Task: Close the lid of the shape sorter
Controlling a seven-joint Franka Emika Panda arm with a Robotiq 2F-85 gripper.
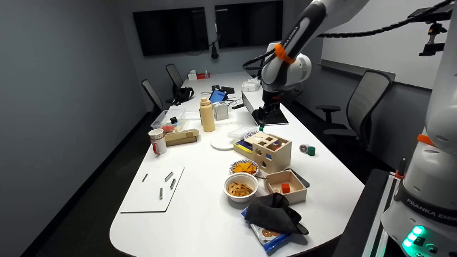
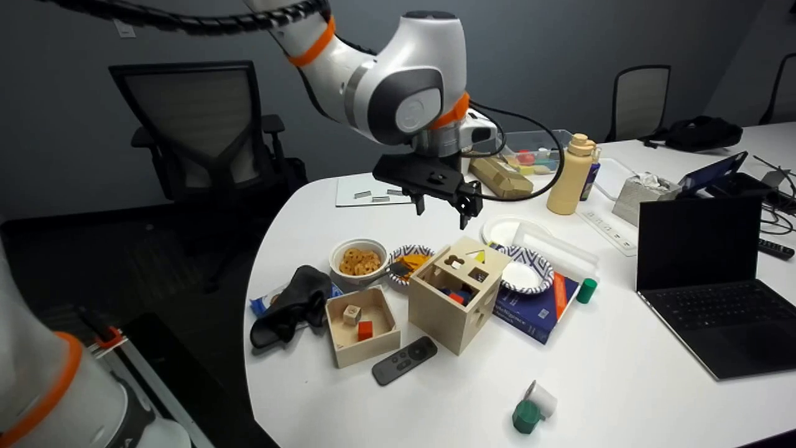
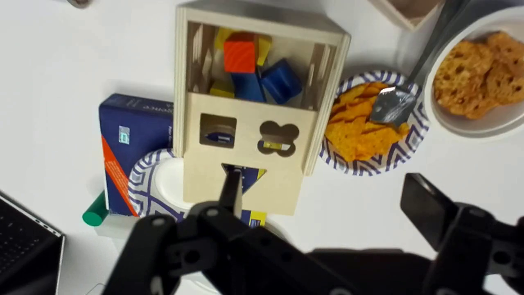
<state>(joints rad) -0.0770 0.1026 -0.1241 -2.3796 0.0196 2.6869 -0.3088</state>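
Spread wide and empty, higher than the wooden shape sorter, the gripper could jam the wooden lid, which juts partway out of the wooden shape sorter's top, if an off-centre push on that overhanging end skews it

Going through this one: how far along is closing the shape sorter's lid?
Done: the lid lies partway across the top of the shape sorter.
Under way: no grip; the hand is open, holding nothing.
Left: likely sliding it on to cover the colored blocks showing inside.
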